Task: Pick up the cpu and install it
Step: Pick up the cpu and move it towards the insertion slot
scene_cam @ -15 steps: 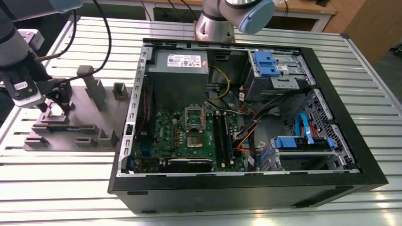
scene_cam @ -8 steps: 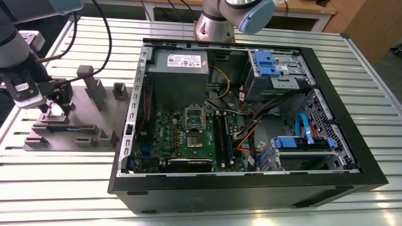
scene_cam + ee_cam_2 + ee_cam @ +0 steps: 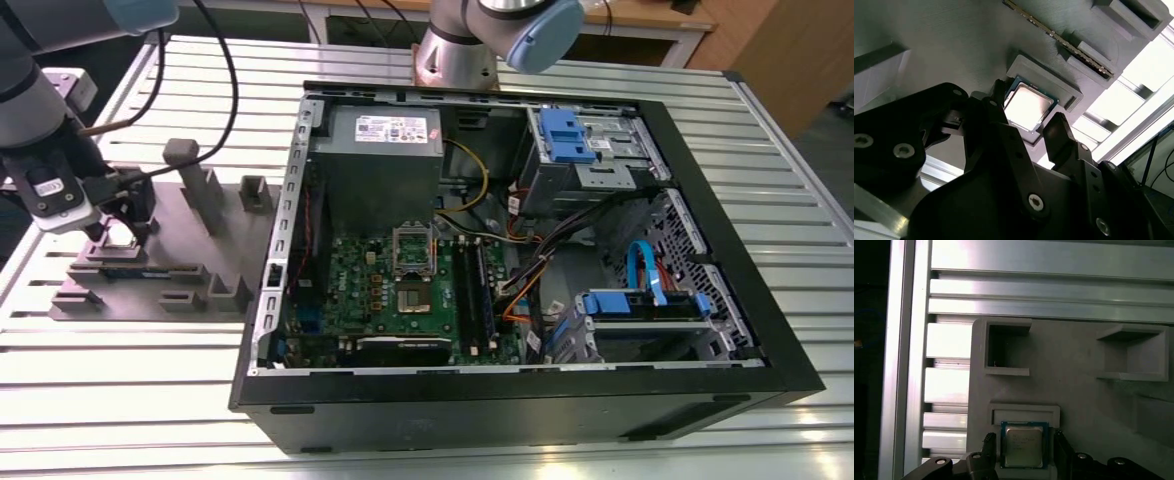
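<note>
At the exterior view's left the hand point(image 3: 119, 232) hangs low over a grey fixture point(image 3: 174, 270) that rests on the slatted desk point(image 3: 120, 370). The cpu point(image 3: 1024, 444) lies flat in a shallow recess of that fixture, metal top up, directly under the hand. In both wrist views the hand is open: its two dark fingers point(image 3: 989, 446) stand one on either side of the cpu point(image 3: 1027, 106), just beside opposite edges, with the chip between them. Whether they touch it cannot be told. Towards the exterior view's right, well apart from the hand, an open case point(image 3: 694, 200) lies on the desk with its motherboard point(image 3: 360, 290) and socket point(image 3: 415, 296) showing.
</note>
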`<state>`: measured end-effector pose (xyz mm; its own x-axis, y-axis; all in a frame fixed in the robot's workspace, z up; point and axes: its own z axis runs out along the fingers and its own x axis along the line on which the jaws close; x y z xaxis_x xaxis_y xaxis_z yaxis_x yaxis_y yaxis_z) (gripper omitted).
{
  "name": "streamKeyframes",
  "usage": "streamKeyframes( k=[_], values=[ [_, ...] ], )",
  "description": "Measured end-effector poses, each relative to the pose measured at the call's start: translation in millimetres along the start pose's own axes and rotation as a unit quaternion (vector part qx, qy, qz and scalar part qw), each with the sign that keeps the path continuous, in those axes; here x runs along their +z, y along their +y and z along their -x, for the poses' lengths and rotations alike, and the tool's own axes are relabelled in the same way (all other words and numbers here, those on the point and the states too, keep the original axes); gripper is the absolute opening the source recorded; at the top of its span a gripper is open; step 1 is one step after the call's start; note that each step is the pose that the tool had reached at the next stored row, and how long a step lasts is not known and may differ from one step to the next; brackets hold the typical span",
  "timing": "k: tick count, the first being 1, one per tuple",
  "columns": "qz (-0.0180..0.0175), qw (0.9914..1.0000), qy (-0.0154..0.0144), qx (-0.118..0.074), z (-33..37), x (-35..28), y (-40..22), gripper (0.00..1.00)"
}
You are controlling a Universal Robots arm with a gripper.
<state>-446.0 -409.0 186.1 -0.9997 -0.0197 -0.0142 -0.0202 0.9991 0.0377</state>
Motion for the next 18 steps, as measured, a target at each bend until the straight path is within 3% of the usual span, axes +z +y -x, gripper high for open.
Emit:
streamKeyframes(
  k=[18],
  values=[
    [-0.0015,1.0,-0.0007,0.0,-0.8,2.7,-0.1,0.57]
  ],
)
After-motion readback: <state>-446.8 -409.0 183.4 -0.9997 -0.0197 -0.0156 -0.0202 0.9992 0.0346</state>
